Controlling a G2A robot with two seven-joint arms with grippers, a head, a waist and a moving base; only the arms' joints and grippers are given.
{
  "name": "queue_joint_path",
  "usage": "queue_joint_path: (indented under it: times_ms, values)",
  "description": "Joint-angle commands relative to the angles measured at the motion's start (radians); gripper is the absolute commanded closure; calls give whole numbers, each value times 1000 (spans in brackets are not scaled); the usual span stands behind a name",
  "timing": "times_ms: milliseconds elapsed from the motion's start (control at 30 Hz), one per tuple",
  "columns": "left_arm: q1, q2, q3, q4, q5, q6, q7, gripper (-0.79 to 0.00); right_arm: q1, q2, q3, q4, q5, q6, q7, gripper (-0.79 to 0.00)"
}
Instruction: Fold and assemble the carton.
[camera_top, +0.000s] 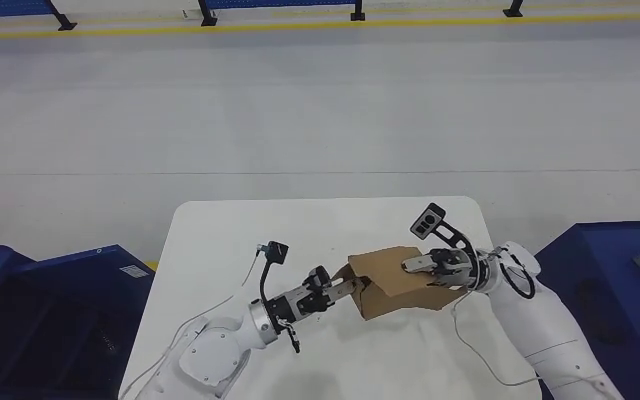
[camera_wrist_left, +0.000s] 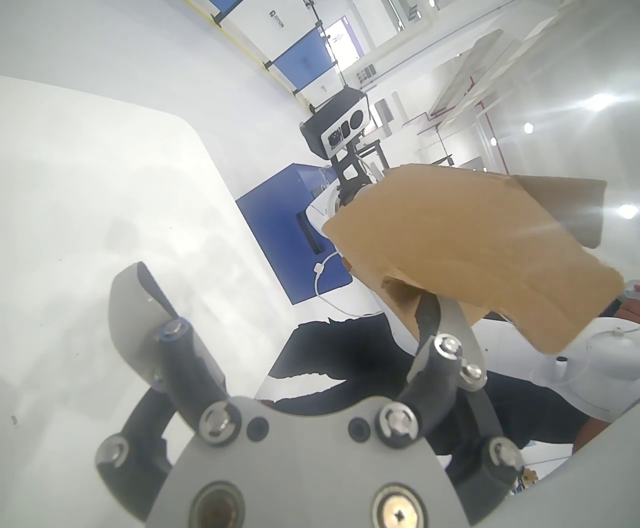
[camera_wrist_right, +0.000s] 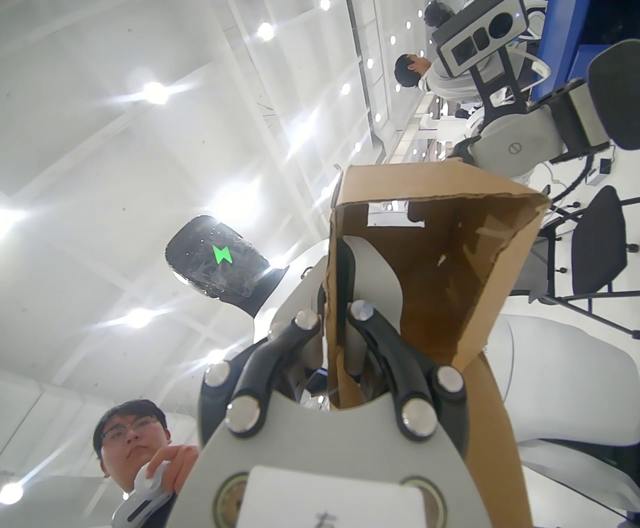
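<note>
Though carton (camera_top: 395, 285) is opened into sleeve, end flaps seem unclosed; right gripper (camera_wrist_right: 334, 272) clamps wall, left gripper (camera_wrist_left: 285, 292) spread wide at flap edge.

The white left arm (camera_top: 270, 318) is stretched from the near left side toward the middle. Its left hand (camera_top: 338, 288) has the two fingers spread wide apart, and one finger (camera_wrist_left: 442, 320) touches the edge of the brown cardboard carton (camera_top: 395, 280). The white right arm (camera_top: 520, 290) comes in from the right side. The right hand (camera_wrist_right: 332, 305) is closed on one carton wall, with a finger on each face.
</note>
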Motion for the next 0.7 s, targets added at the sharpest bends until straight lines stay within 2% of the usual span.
queue_joint_path:
  times_ms: [0, 367, 500, 667]
  values:
    - [-4, -1, 6, 3, 1, 5, -4, -785, 2, 1, -2, 0, -4, -2, 0, 0]
    - [-2, -2, 3, 1, 3, 22, -3, -785, 9, 7, 15, 18, -42, -22, -7, 0]
    - [39, 6, -44, -23, 0, 17, 7, -785, 10, 11, 44, 29, -67, -44, -42, 0]
    - [100, 17, -108, -71, -1, 10, 21, -785, -13, 21, 91, -1, -213, -158, -162, 0]
